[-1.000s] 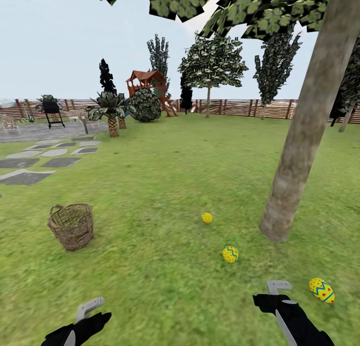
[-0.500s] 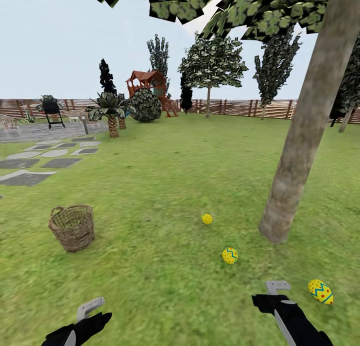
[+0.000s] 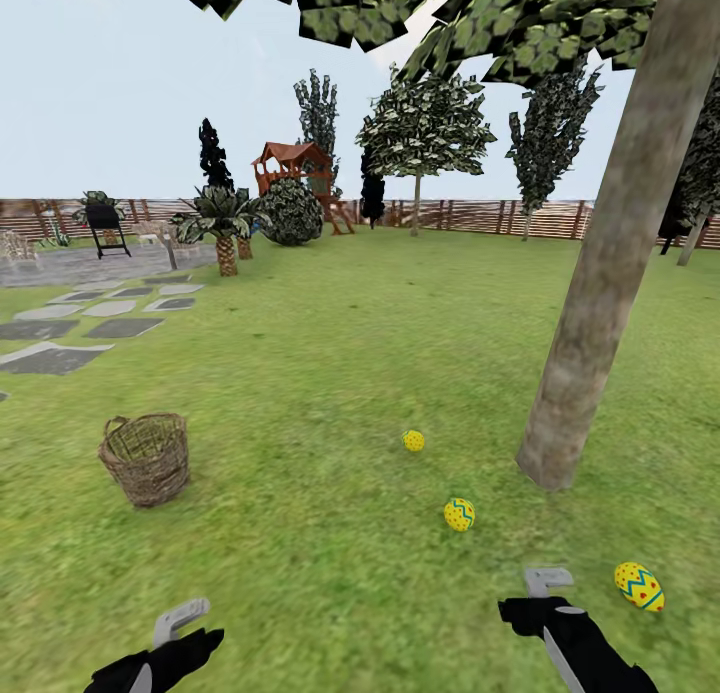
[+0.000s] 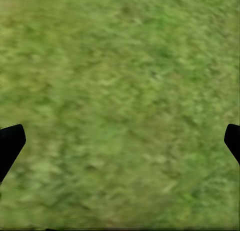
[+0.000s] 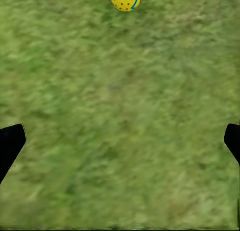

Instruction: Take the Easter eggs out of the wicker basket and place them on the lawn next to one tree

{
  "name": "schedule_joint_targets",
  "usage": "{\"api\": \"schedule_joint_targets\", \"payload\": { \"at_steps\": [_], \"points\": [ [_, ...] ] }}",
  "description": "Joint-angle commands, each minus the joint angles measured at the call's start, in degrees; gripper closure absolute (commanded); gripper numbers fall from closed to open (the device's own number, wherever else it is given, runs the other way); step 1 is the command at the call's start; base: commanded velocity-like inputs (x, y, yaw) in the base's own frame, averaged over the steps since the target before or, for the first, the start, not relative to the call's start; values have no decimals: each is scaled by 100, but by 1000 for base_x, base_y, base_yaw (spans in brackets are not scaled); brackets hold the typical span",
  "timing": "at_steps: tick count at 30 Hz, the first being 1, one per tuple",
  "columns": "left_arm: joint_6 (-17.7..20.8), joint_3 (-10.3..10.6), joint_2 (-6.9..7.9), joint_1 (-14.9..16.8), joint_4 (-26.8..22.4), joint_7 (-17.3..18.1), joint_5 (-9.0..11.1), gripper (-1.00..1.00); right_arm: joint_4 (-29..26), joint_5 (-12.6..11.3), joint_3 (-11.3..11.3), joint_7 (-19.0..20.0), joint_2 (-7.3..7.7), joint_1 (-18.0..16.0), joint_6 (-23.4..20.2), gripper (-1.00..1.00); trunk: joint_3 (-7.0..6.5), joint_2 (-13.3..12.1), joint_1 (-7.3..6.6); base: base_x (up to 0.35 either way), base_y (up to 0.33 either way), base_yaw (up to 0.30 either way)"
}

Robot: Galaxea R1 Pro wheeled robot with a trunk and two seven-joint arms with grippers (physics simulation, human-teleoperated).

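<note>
The leaning tree (image 3: 600,273) rises from the lawn (image 3: 330,373); the wicker basket (image 3: 146,459) stands upright, well apart. Three Easter eggs (image 3: 459,514) lie near the trunk, the nearest one's long axis tilted. Since earlier, the scene has barely shifted. Both the left gripper (image 4: 120,141) and right gripper (image 5: 120,141) are spread wide, holding nothing.

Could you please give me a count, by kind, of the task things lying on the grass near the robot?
Eggs: 3, at and
Basket: 1
Thick-trunked tree: 1
Total: 5
</note>
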State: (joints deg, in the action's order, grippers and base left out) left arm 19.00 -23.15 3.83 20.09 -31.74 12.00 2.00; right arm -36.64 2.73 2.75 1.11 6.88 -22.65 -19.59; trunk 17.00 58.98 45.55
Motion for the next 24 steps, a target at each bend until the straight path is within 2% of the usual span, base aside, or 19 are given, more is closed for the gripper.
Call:
{"api": "schedule_joint_targets", "payload": {
  "at_steps": [1, 5, 12, 15, 17, 19, 24],
  "points": [
    [51, -30, 1, 4, 21, 27, 22, -100, 84, 28, -46, 12, 3, -2, -31, -100, -11, -36, -22, 0, 0, 0],
    [120, -38, 38, 9, 118, 29, 27, -100, 245, 26, -132, 19, 14, -2, -36, -100, -83, -197, -110, 0, 0, 0],
    [401, -40, 107, 12, 291, 38, 15, -100, 287, 18, -144, 18, 20, -2, -74, -100, -209, -478, -264, 0, 0, 0],
    [469, -52, 218, 13, 406, 43, 13, -100, 331, -11, -143, 26, 15, -2, -71, -100, -263, -598, -330, 0, 0, 0],
    [473, -61, 383, 13, 451, 58, 28, -100, 338, -12, -151, 24, 1, -2, -69, -100, -299, -678, -373, 0, 0, 0],
    [441, -48, 466, 13, 452, 46, 16, -100, 334, 6, -157, 22, -7, -2, -63, -100, -335, -758, -417, 0, 0, 0],
    [422, -33, 486, 13, 468, 40, 19, -100, 322, 16, -160, 14, -7, -2, -62, -100, -424, -959, -527, 0, 0, 0]
  ]
}}
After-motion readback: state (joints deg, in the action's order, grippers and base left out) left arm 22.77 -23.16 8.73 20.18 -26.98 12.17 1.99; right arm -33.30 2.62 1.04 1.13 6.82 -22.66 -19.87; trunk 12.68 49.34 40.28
